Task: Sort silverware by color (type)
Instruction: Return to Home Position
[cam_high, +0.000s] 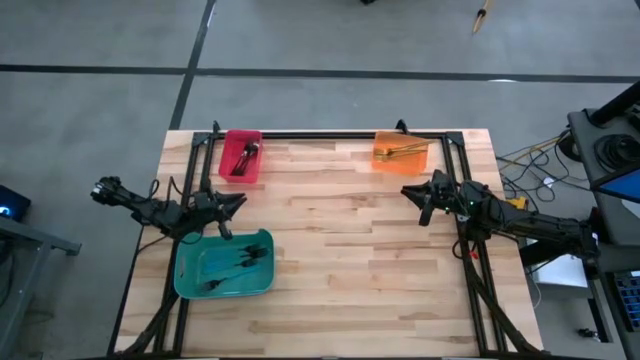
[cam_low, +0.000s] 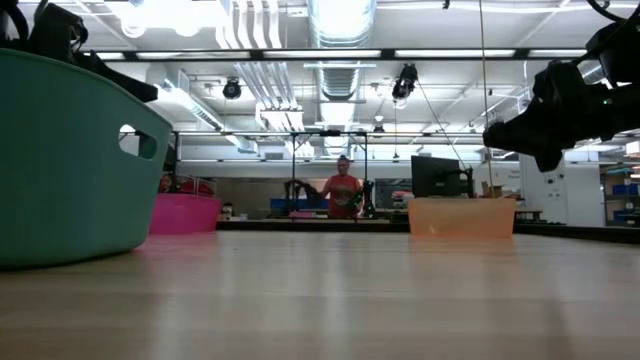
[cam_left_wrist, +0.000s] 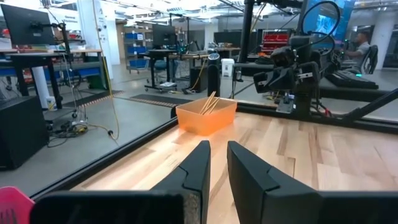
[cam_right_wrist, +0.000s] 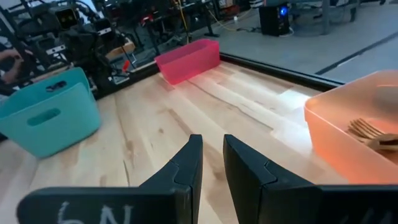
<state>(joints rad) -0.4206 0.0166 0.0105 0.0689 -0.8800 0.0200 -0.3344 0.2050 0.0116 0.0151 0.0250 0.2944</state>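
Gold forks (cam_high: 402, 151) lie in the orange bin (cam_high: 382, 160) at the far right; they also show in the right wrist view as gold forks (cam_right_wrist: 373, 132). Dark forks (cam_high: 246, 157) lie in the red bin (cam_high: 232, 166) at the far left. More forks (cam_high: 232, 265) lie in the teal bin (cam_high: 195, 285) at the near left. My left gripper (cam_high: 237, 201) (cam_left_wrist: 218, 146) hovers just beyond the teal bin, and my right gripper (cam_high: 408, 190) (cam_right_wrist: 212, 138) hovers near the orange bin. Each is open by a narrow gap and holds nothing.
A black frame (cam_high: 330, 134) runs along the table's far edge and down both sides. Bare wood (cam_high: 350, 250) spans the middle and near right. A person in red (cam_low: 343, 190) stands far behind the table, and cables (cam_high: 530, 165) lie off the right side.
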